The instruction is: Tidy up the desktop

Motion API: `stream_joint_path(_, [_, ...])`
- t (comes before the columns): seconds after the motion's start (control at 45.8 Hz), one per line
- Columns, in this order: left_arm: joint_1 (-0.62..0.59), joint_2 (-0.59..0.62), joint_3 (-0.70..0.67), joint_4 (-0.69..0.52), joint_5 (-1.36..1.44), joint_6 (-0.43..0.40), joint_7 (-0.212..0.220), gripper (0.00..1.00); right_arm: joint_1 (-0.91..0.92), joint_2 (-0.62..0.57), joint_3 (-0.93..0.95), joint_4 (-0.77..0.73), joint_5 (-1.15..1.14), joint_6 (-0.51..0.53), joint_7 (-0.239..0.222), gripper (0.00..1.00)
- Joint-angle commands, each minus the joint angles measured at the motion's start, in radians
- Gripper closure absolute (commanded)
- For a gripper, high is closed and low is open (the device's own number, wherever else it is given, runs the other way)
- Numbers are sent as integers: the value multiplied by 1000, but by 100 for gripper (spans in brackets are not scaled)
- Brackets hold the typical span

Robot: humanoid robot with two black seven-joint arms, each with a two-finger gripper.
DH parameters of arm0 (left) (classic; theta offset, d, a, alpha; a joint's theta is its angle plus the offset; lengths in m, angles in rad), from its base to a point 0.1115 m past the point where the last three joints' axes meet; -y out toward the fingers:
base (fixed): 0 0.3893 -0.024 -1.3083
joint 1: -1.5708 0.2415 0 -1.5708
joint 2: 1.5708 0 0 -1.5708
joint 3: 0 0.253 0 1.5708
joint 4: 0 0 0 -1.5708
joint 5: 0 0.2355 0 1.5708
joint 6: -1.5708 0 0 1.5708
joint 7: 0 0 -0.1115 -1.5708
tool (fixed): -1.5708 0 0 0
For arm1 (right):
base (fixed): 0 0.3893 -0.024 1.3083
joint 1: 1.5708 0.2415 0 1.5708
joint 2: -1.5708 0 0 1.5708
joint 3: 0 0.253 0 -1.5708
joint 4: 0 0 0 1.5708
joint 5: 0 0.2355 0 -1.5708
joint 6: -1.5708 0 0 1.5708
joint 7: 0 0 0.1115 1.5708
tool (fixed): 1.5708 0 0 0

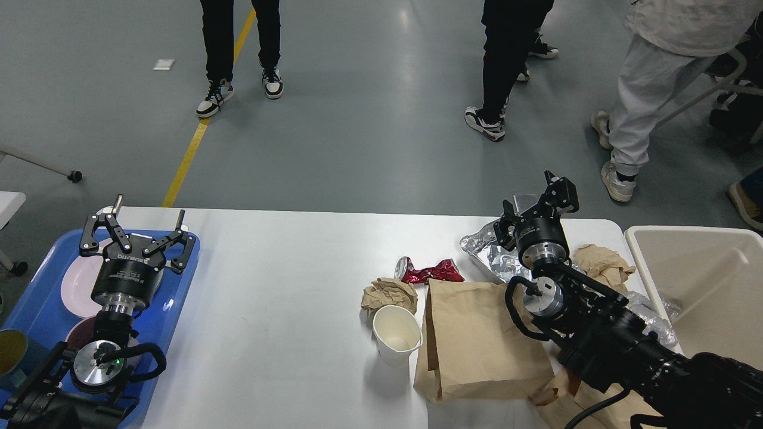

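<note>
The white desktop (280,280) spans the view. Litter lies on its right half: a crumpled brown paper ball (390,293), a white paper cup (396,335), a crushed red can (430,272), a flat brown paper bag (477,342), crumpled foil (496,253) and more crumpled brown paper (599,262). My right gripper (536,201) hangs open over the foil near the desktop's far edge, with a grey foil edge showing between its fingers. My left gripper (149,208) stands open and empty above the far right corner of the blue tray (179,286).
The blue tray at the left holds pink plates (74,286) and a yellowish cup (11,353). A beige bin (715,250) stands off the desktop's right end, with clear plastic wrap (651,310) beside it. People stand on the grey floor beyond the table.
</note>
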Motion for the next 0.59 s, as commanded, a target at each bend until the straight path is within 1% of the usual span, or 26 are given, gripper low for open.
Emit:
stream_joint_path(0.0, [0,-3,-6,14,30,-6,-9,4,0,0,0,0,0,0,0,0])
stream_joint_path(0.218, [2,0,-6,14,31,-6,-20,4,0,0,0,-2,0,0,-2,0])
stream_joint_path(0.306, [0,3,-5,15,31,-6,-14,4,0,0,0,-2,0,0,-1,0])
stream_joint_path(0.568, [2,1,-1,14,34,-6,-17,4,0,0,0,0,0,0,0,0])
